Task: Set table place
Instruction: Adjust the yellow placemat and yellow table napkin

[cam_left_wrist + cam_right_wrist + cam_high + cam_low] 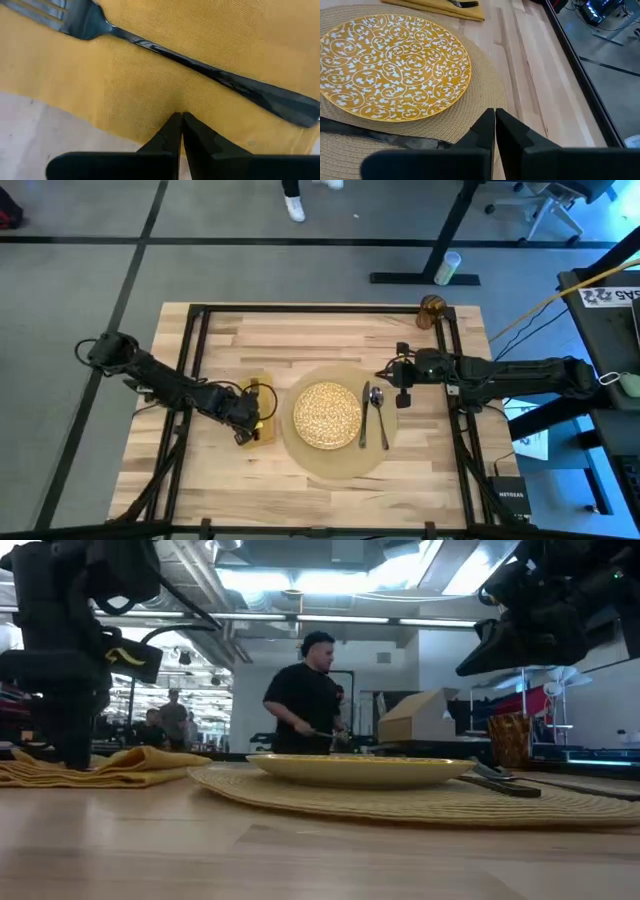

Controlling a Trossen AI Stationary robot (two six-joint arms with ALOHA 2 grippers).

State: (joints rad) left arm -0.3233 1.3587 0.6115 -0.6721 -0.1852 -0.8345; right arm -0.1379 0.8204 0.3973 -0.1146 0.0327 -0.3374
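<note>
Hovering my left tool shut, empty, over napkin with fork near table's left edge; right tool shut, empty, above spoon beside plate on placemat mid-table.

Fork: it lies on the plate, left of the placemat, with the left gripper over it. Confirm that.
Not quite. The fork lies on the yellow napkin, not on the plate; the left wrist view shows yellow cloth under it. The rest holds: the napkin sits left of the placemat, and the left gripper is over it, fingers shut.
</note>
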